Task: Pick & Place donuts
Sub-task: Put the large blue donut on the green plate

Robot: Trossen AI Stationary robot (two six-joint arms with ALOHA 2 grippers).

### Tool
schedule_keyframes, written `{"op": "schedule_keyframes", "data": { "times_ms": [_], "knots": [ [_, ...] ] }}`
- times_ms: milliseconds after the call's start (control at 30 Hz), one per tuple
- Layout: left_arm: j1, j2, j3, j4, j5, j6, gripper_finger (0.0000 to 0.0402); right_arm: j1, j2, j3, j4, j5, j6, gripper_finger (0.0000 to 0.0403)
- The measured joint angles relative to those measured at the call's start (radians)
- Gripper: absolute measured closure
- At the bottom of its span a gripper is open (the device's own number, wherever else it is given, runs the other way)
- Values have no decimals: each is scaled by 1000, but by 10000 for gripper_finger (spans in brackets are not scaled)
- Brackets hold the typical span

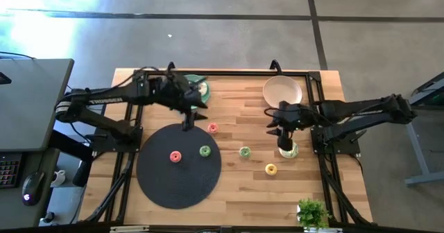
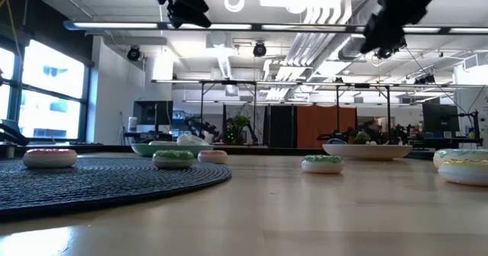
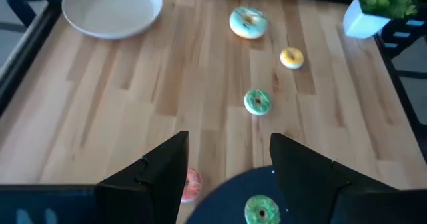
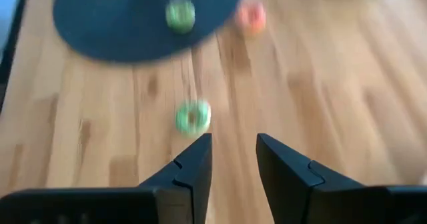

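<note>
Two small donuts, red [image 1: 175, 157] and green [image 1: 205, 150], sit on my black mat [image 1: 166, 188], with others loose on the desk [image 1: 236, 191], while my left gripper [image 1: 189, 124] hangs open and empty at the mat's far edge and my right gripper [image 1: 284, 144], open and empty, hovers over the big frosted donut [image 1: 292, 150].

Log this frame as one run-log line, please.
left gripper: open, empty, above mat edge | right gripper: open, empty, over larger donut | black mat: red donut, green donut | beige plate: empty
</note>
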Motion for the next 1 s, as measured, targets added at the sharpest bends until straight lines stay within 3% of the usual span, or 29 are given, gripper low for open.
{"op": "schedule_keyframes", "data": {
  "times_ms": [267, 467, 600, 1000],
  "knots": [
    [-80, 2, -13, 9, -83, -41, 195, 33, 6, -52, -288, -3, 225, 222],
    [-84, 2, -13, 10, -84, -41, 195, 60, 14, -205, -270, -51, 186, 198],
    [-84, 2, -13, 9, -97, -39, 195, 62, 21, -287, -251, -21, 183, 197],
    [-84, 2, -13, 7, -116, -38, 195, 62, 48, -315, -192, -47, 200, 197]
  ]
}}
